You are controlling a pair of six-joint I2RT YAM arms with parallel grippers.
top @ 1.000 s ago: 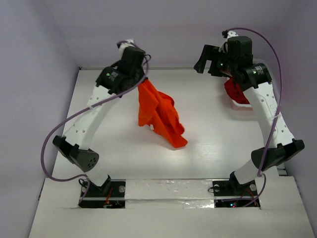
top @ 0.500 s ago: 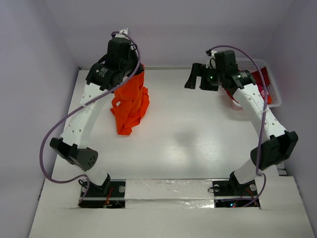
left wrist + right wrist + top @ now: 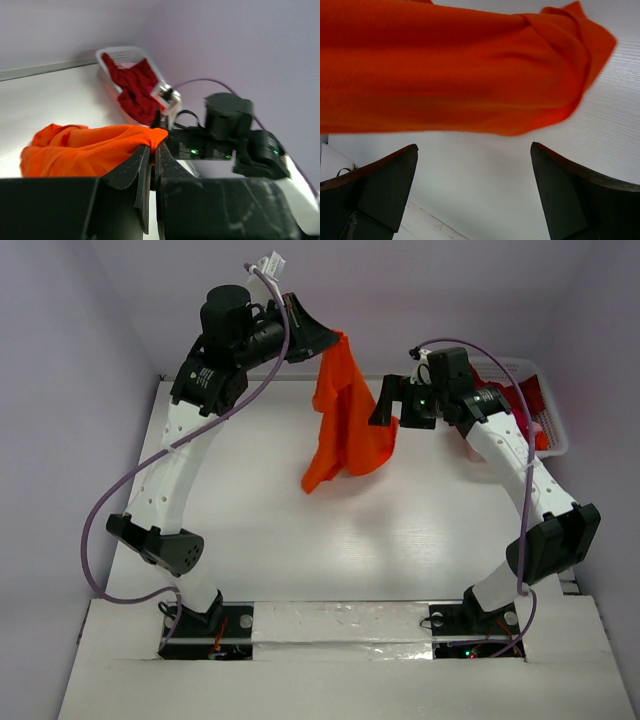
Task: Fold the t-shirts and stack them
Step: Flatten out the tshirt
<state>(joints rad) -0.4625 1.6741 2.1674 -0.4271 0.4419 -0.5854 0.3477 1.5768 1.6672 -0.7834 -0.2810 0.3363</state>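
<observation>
A bright orange-red t-shirt (image 3: 345, 425) hangs above the table's back middle, its lower end over the surface. My left gripper (image 3: 328, 338) is raised high and shut on the shirt's top edge; in the left wrist view the cloth (image 3: 85, 150) is pinched at the gripper (image 3: 153, 146). My right gripper (image 3: 386, 405) stands open just right of the hanging shirt. In the right wrist view the shirt (image 3: 460, 65) spans the frame above the gripper (image 3: 474, 150), with nothing between the wide fingers (image 3: 385, 185). Dark crimson t-shirts (image 3: 525, 398) (image 3: 134, 90) lie in the basket.
A white lattice basket (image 3: 555, 440) (image 3: 120, 50) sits at the table's back right corner, behind the right arm. Purple walls close in the back and sides. The white table (image 3: 300, 540) stretches out below the shirt.
The left arm has swung the orange shirt from the left side up and rightward to the back middle. The right gripper, still open, now sits right beside the shirt.
</observation>
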